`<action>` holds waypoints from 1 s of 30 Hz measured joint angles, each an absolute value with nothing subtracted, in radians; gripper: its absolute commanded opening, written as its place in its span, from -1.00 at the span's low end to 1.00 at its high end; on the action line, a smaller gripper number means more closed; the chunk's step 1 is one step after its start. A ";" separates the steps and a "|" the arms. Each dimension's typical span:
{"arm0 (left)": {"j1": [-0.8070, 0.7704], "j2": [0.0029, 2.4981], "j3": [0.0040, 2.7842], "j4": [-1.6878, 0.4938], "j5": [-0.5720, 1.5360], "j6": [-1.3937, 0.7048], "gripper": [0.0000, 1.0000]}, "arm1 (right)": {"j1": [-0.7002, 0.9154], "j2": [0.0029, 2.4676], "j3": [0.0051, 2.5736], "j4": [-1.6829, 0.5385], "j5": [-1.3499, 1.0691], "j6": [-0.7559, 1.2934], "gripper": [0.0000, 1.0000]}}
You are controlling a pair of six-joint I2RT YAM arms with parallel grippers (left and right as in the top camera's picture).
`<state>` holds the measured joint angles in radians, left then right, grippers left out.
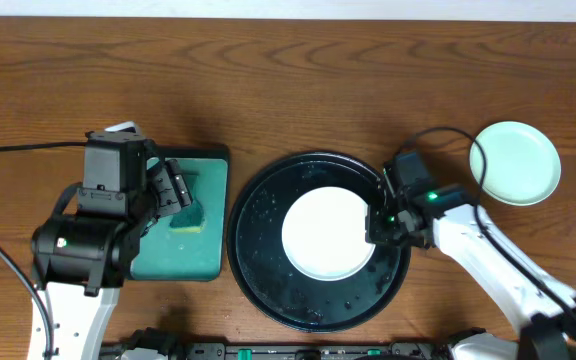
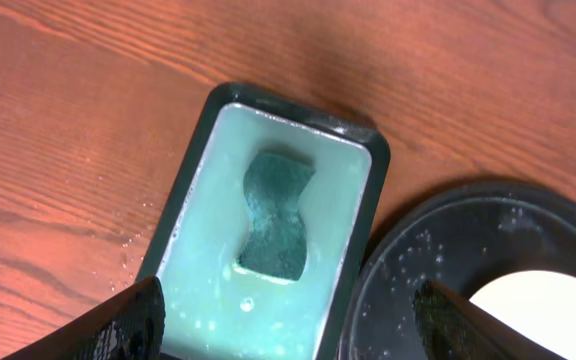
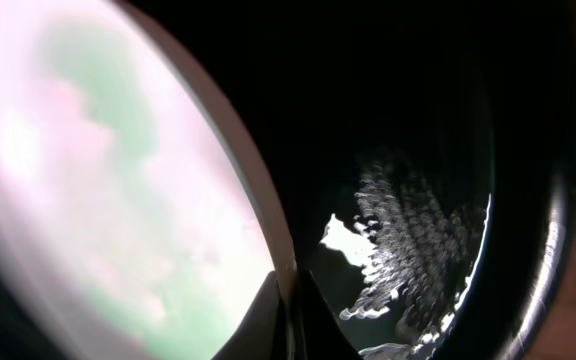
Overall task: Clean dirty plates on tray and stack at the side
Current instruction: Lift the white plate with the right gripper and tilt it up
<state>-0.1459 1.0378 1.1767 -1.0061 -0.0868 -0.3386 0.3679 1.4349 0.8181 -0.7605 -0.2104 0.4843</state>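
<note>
Black tray [image 1: 268, 290] is seen at mid-table, glossy, beaded with water droplets. White plate [image 1: 328, 233] is lying inside it, slightly right of centre. Right gripper [image 1: 378, 225] is set at the plate's right edge; in the right wrist view its fingers [image 3: 265, 322] are seen drawn narrow, pinched on the plate's rim [image 3: 258, 200], with pale green patches visible on the plate surface. Whether the plate is lifted off the tray cannot be told. Mint-green plate [image 1: 515, 163] is placed on the table [image 1: 288, 80] well to the right of the tray, apart from it. Green rectangular tray [image 1: 183, 255] is seen just left of the black tray, a sponge [image 2: 276, 215] lying in its pale liquid. Left gripper [image 1: 173, 190] is held above the sponge, jaws spread wide, nothing gripped.
</note>
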 measured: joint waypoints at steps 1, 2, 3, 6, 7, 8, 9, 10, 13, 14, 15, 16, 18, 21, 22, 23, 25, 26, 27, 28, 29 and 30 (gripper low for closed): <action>-0.146 1.045 1.177 -1.007 -0.083 -0.339 0.61 | 0.368 1.414 0.840 -0.781 -0.213 0.490 -0.98; -0.146 1.054 1.177 -1.007 -0.080 -0.339 0.61 | 0.367 1.394 0.864 -0.805 -0.215 0.495 -0.97; -0.146 1.063 1.177 -1.007 -0.078 -0.339 0.61 | 0.366 1.375 0.888 -0.829 -0.219 0.501 -0.97; -0.146 1.093 1.177 -1.007 -0.073 -0.339 0.61 | 0.346 1.327 0.955 -0.926 -0.241 0.516 -0.97; -0.146 1.102 1.177 -1.007 -0.072 -0.339 0.61 | 0.335 1.314 0.974 -0.963 -0.251 0.519 -0.97; -0.146 1.109 1.177 -1.007 -0.070 -0.339 0.61 | 0.321 1.304 0.990 -0.994 -0.269 0.521 -0.98; -0.146 1.116 1.177 -1.007 -0.068 -0.339 0.61 | 0.307 1.295 1.001 -1.012 -0.296 0.516 -0.98; -0.146 1.119 1.177 -1.007 -0.066 -0.339 0.61 | 0.293 1.288 1.007 -1.019 -0.329 0.509 -0.97; -0.146 1.124 1.177 -1.007 -0.065 -0.339 0.61 | 0.261 1.282 1.013 -1.022 -0.449 0.465 -0.97; -0.146 1.124 1.177 -1.007 -0.064 -0.339 0.61 | 0.256 1.282 1.013 -1.020 -0.482 0.450 -0.97; -0.146 1.124 1.177 -1.007 -0.064 -0.339 0.61 | 0.250 1.282 1.013 -1.011 -0.514 0.432 -0.97; -0.146 1.124 1.177 -1.007 -0.062 -0.339 0.61 | 0.250 1.282 1.013 -0.992 -0.539 0.412 -0.97; -0.146 1.124 1.177 -1.007 -0.057 -0.339 0.61 | 0.250 1.282 1.013 -0.949 -0.565 0.385 -0.97; -0.146 1.124 1.177 -1.007 -0.053 -0.339 0.61 | 0.250 1.282 1.013 -0.844 -0.559 0.339 -0.97; -0.146 1.124 1.177 -1.007 -0.051 -0.339 0.61 | 0.250 1.283 1.013 -0.798 -0.542 0.322 -0.97; -0.146 1.124 1.177 -1.006 -0.051 -0.339 0.61 | 0.250 1.283 1.013 -0.760 -0.522 0.308 -0.97; -0.146 1.124 1.177 -1.006 -0.050 -0.339 0.61 | 0.250 1.283 1.014 -0.672 -0.471 0.280 -0.97; -0.146 1.124 1.177 -1.006 -0.050 -0.339 0.61 | 0.250 1.283 1.015 -0.636 -0.439 0.267 -0.97; -0.146 1.124 1.177 -1.007 -0.050 -0.339 0.61 | 0.250 1.282 1.015 -0.614 -0.415 0.255 -0.98; -0.146 1.124 1.177 -1.006 -0.050 -0.339 0.61 | 0.250 1.282 1.015 -0.597 -0.385 0.241 -0.97; -0.146 1.124 1.177 -1.007 -0.050 -0.339 0.61 | 0.251 1.282 1.015 -0.587 -0.355 0.223 -0.98; -0.146 1.124 1.177 -1.007 -0.050 -0.339 0.61 | 0.253 1.282 1.015 -0.584 -0.324 0.207 -0.97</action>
<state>-0.1459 1.1240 1.1767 -1.0065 -0.0502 -0.3389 0.2531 1.2823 1.0149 -0.5842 -0.3237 0.2073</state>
